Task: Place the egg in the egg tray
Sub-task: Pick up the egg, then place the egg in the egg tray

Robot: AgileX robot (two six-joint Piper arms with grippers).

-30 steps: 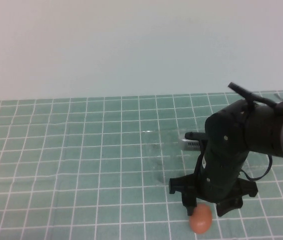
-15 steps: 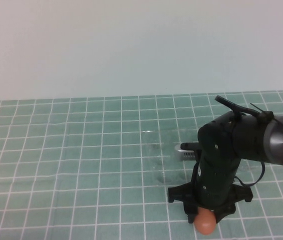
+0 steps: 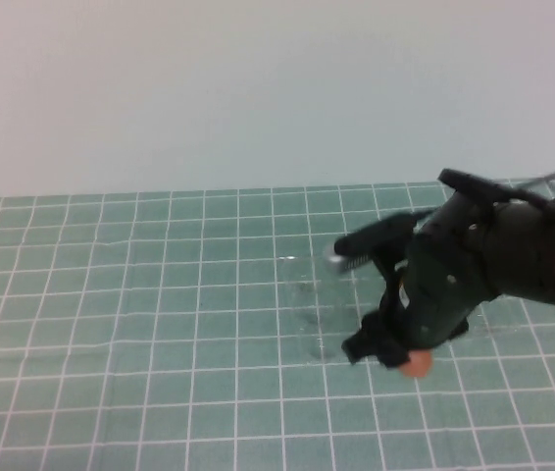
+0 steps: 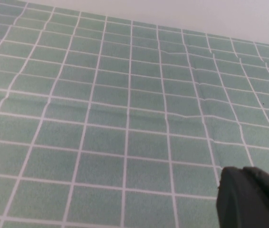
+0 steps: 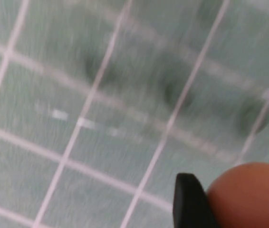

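My right gripper (image 3: 402,356) is shut on the orange-brown egg (image 3: 417,366) and holds it off the mat, at the near edge of the egg tray (image 3: 302,294). The tray is clear plastic, faint and glinting, and the right arm hides part of it. In the right wrist view the egg (image 5: 251,192) sits against one black finger (image 5: 189,204), with the tray's blurred cups (image 5: 172,90) beyond. The other finger is out of that view. My left gripper (image 4: 253,199) shows only as a dark shape over bare mat in the left wrist view and is outside the high view.
A green mat with a white grid (image 3: 111,294) covers the table. A pale wall (image 3: 258,88) stands behind its far edge. The right arm's body (image 3: 493,265) hangs over the right part of the tray.
The right gripper closed on the egg at the front of the mat, lifted it and carried it back toward the tray. The arm's wrist has tilted.
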